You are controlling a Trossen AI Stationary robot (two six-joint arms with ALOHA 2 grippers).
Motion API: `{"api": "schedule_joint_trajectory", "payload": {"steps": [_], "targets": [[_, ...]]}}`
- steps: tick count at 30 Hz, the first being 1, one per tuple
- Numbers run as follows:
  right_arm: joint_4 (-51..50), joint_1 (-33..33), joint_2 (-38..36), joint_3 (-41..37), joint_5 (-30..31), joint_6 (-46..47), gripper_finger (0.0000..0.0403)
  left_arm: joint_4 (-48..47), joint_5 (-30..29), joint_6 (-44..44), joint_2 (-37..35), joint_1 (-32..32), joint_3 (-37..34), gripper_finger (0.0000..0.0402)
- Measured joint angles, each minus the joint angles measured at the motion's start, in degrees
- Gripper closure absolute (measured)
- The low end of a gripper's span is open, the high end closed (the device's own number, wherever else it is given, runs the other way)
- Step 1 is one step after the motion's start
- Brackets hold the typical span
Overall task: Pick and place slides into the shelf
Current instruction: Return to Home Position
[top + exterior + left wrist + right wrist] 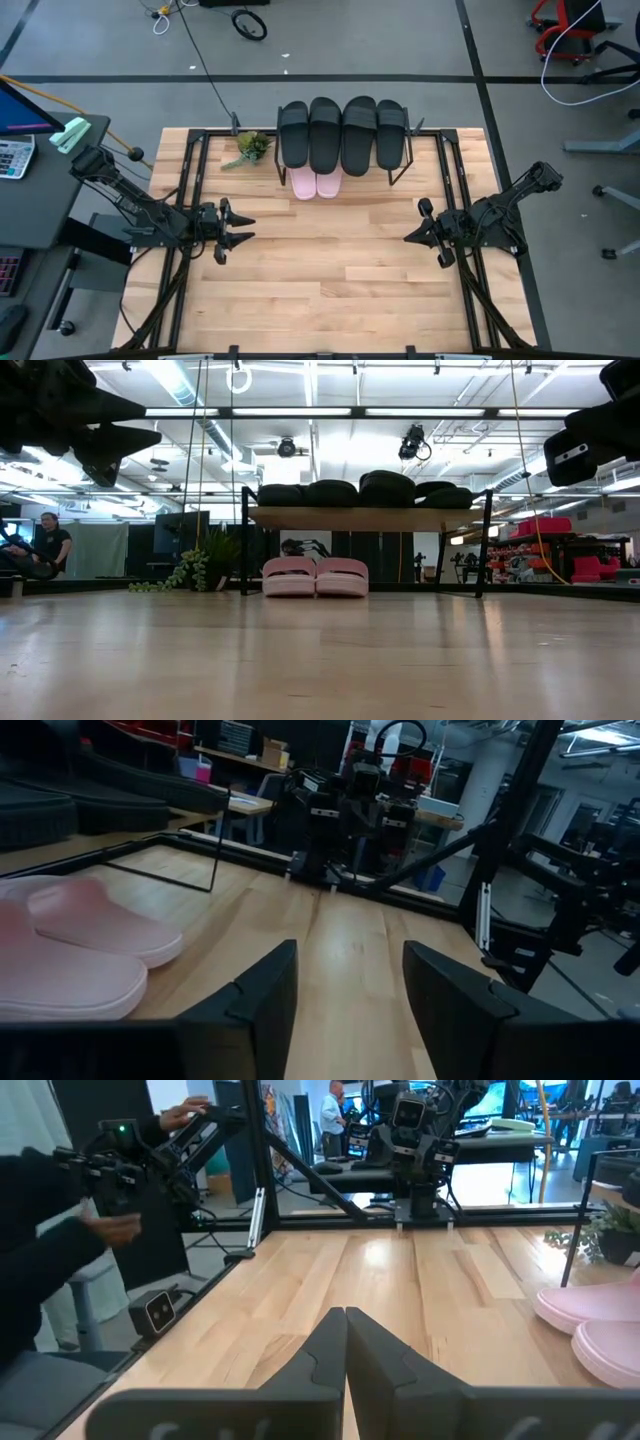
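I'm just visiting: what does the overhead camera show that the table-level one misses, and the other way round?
Only the high view shows both arms whole at the sides of the table, the left gripper and right gripper pointing toward each other, and a calculator on the side desk. Only the low view shows the shelf standing on thin black legs and a seated person in the room behind. Both show four black slides on the shelf, two pink slides under it and a plant beside it.
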Motion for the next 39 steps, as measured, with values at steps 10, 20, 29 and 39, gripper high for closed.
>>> {"api": "schedule_joint_trajectory", "payload": {"steps": [10,20,29,39], "targets": [[0.1,0.0,0.0,0.0,0.0,0.0,0.0389,-0.9,0.2,6.7,-3.6,1.1,0.0,0.0212],[-0.1,0.0,0.0,0.0,0.0,0.0,0.0387,-9.1,21.3,16.9,-11.0,6.1,0.0,0.0212],[-0.1,0.0,0.0,0.0,0.0,0.0,0.0389,-13.0,31.2,20.2,-12.3,14.8,0.0,0.0213],[-0.1,0.0,0.0,0.1,0.0,0.0,0.0389,-17.0,39.9,19.3,-17.0,24.6,0.0,0.0215]]}}
